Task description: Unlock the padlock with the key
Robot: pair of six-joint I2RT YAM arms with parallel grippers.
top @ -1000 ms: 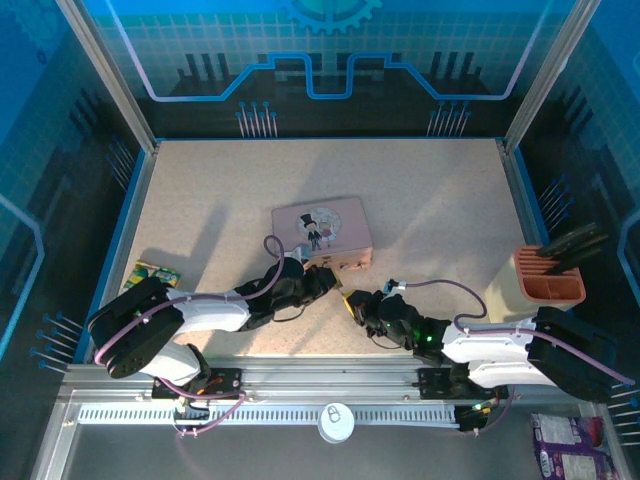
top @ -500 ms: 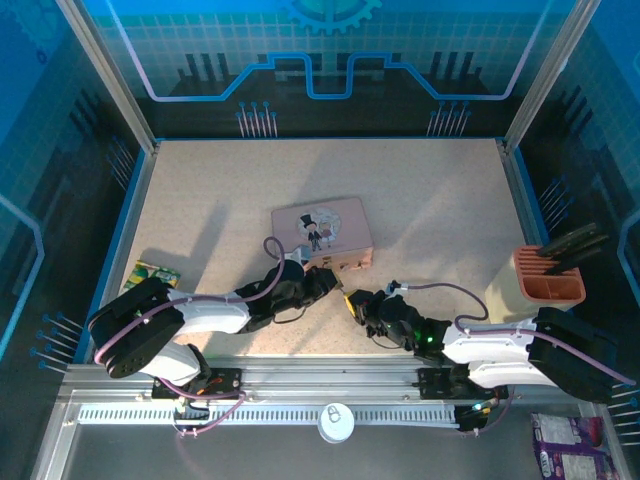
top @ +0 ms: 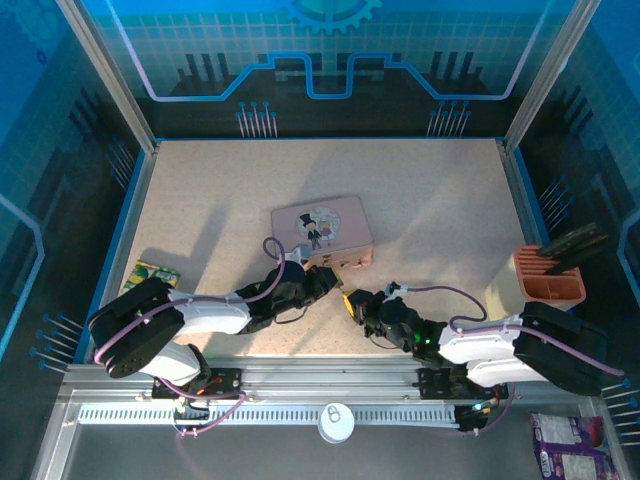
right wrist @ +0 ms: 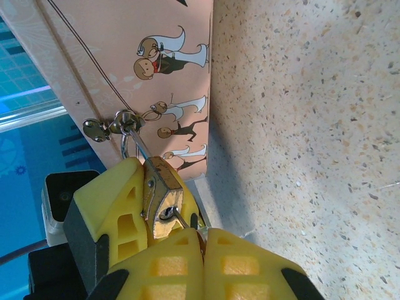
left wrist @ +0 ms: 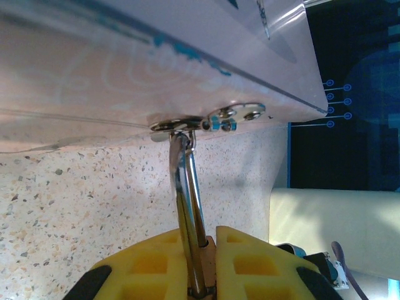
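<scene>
- My left gripper (left wrist: 199,250) is pressed shut on the padlock (right wrist: 161,199). Its shackle (left wrist: 187,187) runs toward 12 o'clock through the hasp (left wrist: 237,114) of the pink tin (left wrist: 156,62).
- My right gripper (right wrist: 203,240) pinches the key (right wrist: 182,220), whose tip appears to sit in the keyhole.
- Risk: twisting off-axis could bend the thin key, slip it from my pinch, or rotate the padlock in my left grip.
- The tin's wall crowds 11 o'clock, and bare tabletop (right wrist: 300,125) lies open toward 3 o'clock.
</scene>
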